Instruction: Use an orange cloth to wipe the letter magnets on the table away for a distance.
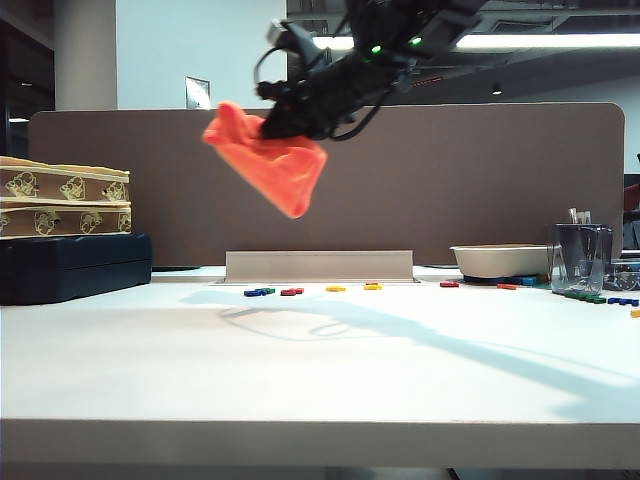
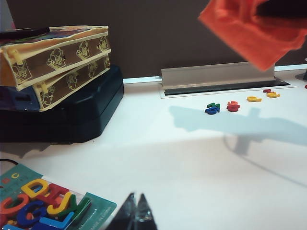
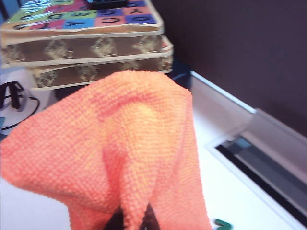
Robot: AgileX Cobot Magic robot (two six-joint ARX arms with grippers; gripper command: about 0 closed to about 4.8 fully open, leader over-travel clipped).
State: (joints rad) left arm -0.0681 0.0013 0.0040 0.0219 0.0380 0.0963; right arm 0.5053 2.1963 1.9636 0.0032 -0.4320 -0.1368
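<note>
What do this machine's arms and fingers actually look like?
The right arm is black and chunky, with looping black cables and small green lights glowing near its joint. The right gripper is dark too. Of the left gripper, only two dark, pointed fingers show.

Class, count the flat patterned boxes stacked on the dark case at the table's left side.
2: the upper box lies on the lower box, which rests on the dark case. None seems hidden.

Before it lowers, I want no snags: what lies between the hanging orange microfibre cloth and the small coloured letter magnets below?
Nothing: in the exterior view only air separates the orange microfibre cloth, shut in the right gripper, from the letter magnets.
</note>
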